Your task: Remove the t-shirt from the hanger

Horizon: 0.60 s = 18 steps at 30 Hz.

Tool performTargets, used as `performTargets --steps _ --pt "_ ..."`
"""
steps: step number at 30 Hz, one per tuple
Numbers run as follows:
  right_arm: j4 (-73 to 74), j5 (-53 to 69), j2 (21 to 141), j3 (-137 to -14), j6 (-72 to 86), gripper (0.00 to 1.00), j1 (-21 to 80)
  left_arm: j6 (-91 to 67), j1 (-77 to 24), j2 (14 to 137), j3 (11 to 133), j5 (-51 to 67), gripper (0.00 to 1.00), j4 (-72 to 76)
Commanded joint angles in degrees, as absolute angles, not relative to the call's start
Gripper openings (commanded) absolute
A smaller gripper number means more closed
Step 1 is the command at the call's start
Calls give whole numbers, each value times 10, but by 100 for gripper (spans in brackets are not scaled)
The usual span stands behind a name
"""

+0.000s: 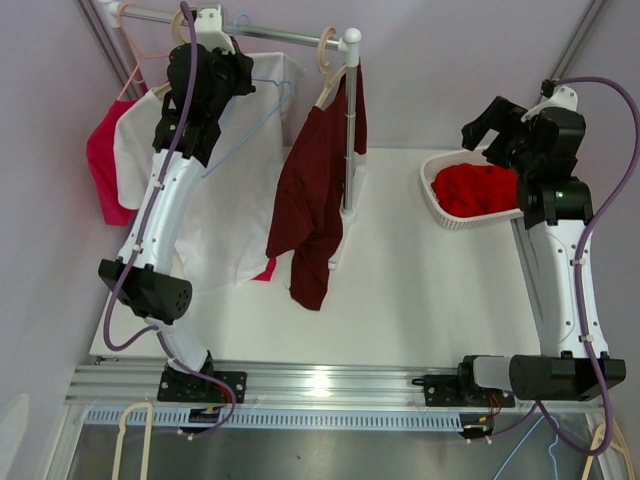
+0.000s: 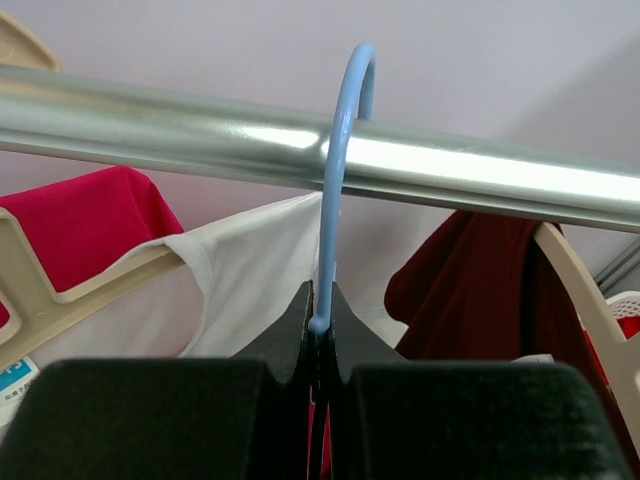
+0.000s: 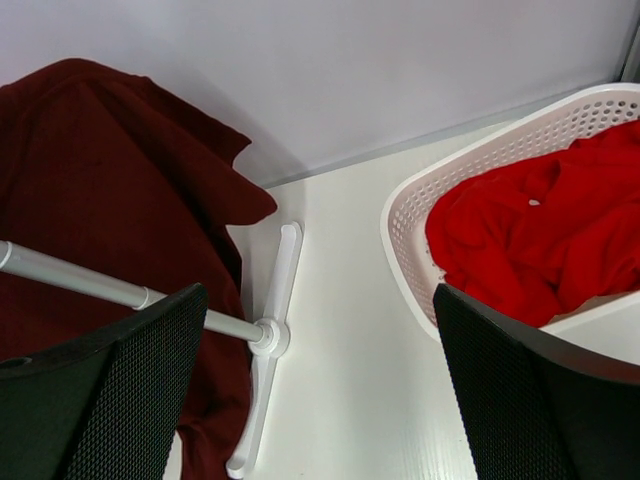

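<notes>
The left gripper (image 2: 320, 305) is closed tightly on the neck of the blue hanger (image 2: 338, 200), just below the metal rail (image 2: 150, 125). The hook of this hanger is over the rail. The white t-shirt (image 1: 235, 210) is on a beige hanger; it hangs down from the rail, behind the left arm, and its lower part reaches the table (image 1: 400, 300).

To the left of it on the same rail hangs a pink shirt (image 1: 105, 160) on a pink hanger (image 2: 40, 290). At the right end of the rail, a dark red shirt (image 1: 305, 200) hangs close to the upright post (image 1: 350, 130).

The right gripper (image 3: 318, 290) is well apart from the rail, to the right of its end, with the jaws wide open and holding nothing (both pads are bare in the wrist view). Below it stands a white basket (image 1: 430, 185) with a red cloth (image 1: 485, 188) inside.
</notes>
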State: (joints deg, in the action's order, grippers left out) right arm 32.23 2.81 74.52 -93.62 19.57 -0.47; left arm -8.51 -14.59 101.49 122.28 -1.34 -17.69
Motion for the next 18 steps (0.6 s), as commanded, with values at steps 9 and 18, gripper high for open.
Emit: performTargets --steps 9,18 --pt "297 24 722 -928 191 100 20 -67 -142 958 1239 -59 48 -180" --pt "292 25 724 -922 195 99 35 -51 -142 851 1140 46 52 -121"
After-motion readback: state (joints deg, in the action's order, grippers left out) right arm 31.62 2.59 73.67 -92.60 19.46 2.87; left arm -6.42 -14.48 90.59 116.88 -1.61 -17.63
